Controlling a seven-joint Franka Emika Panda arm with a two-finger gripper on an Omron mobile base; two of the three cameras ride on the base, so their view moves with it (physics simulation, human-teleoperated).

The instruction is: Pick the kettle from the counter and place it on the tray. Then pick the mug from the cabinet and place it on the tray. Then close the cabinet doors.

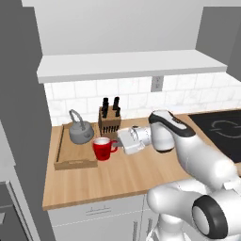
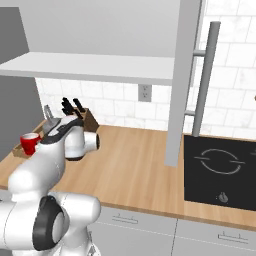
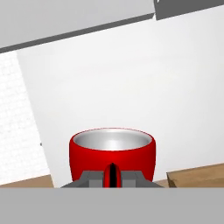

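With the gripper (image 1: 116,145) clamped tight on the handle of the mug (image 1: 103,149), which hangs just ahead of it by the tray (image 1: 70,160) edge, a thin handle grip could let the mug swing and clip the rim.

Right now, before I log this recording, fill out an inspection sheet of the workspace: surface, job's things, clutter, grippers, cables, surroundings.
Surface: wooden counter, bare in front of the arm.
Job's things: kettle sits in the tray at the counter's left end. Red mug, upright, is at the tray's right front corner; whether it rests on the rim or is held above it cannot be told.
Clutter: knife block behind the mug.
Grippers: gripper shut on the mug's handle.
Cables: nothing seen.
Surroundings: cabinet door stands open above the counter, its bar handle facing the cooktop; wall outlet on white tile.
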